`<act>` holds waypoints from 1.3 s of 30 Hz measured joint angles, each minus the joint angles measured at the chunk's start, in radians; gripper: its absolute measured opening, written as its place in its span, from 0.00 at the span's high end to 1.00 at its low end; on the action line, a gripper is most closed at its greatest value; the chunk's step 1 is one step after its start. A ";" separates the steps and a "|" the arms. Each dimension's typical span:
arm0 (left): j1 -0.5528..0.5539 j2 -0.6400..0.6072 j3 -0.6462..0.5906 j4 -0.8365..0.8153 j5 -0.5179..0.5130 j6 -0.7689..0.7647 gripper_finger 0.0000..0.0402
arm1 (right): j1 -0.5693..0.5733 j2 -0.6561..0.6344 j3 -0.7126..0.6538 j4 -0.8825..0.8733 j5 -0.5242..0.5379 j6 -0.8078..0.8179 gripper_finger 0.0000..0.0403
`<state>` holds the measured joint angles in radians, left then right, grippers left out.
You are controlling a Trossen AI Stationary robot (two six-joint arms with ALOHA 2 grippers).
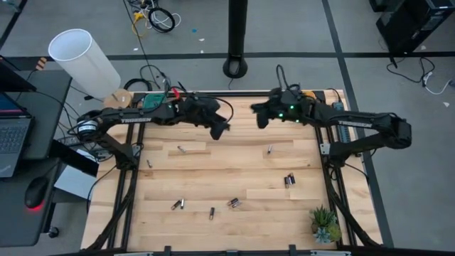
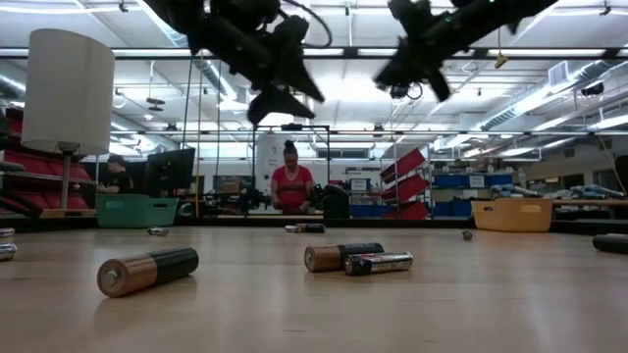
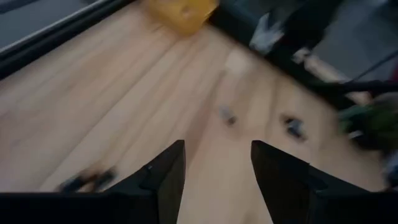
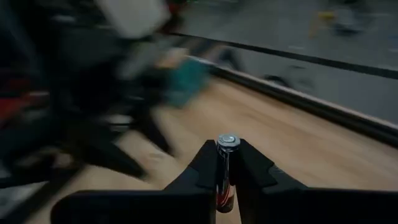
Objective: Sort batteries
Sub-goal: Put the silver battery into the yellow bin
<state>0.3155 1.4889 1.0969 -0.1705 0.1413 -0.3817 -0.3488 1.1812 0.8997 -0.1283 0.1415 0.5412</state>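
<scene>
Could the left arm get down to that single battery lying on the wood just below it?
Probably yes. The left gripper hangs open and empty above the table, and the lone battery lies in the open with bare wood around it. The right gripper, shut on a battery, is off to the side.

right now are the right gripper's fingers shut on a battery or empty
Shut on a battery: the right gripper pinches it between both fingers, its silver cap poking out above them.
</scene>
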 joint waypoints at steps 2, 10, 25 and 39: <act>0.005 -0.029 0.000 -0.096 -0.039 0.023 0.54 | -0.036 -0.037 0.000 -0.166 0.089 0.003 0.93; 0.007 -0.163 0.000 -0.337 -0.204 0.069 0.58 | -0.292 -0.038 -0.013 -0.623 0.230 0.142 0.91; 0.004 -0.200 -0.001 -0.459 -0.253 0.067 0.59 | -0.499 0.162 -0.018 -0.672 0.261 -0.095 0.82; 0.004 -0.293 -0.002 -0.669 -0.104 0.082 0.59 | -0.396 0.099 0.015 -0.621 0.176 -0.179 0.62</act>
<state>0.3190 1.1963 1.0950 -0.8399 0.0372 -0.2998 -0.7453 1.2806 0.9144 -0.7495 0.3179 0.3621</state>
